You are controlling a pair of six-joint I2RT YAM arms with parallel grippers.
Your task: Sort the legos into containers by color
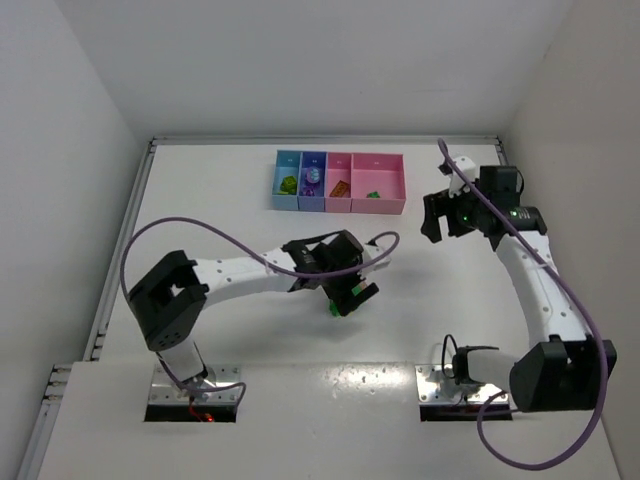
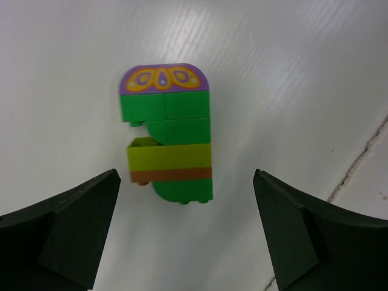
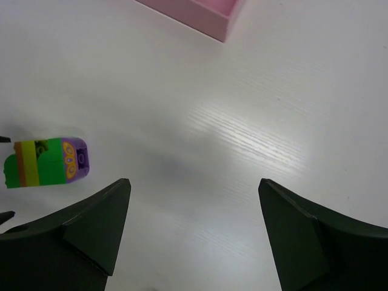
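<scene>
Four joined containers (image 1: 340,206) stand well beyond the lego clump (image 2: 170,136).

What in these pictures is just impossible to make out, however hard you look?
- Top view: the pieces in the containers are too small to make out in fine detail.
- Top view: the left end effector covers most of the striped lego clump.
- Right wrist view: the wide pink bin is cut off by the top edge, inside unseen.
</scene>
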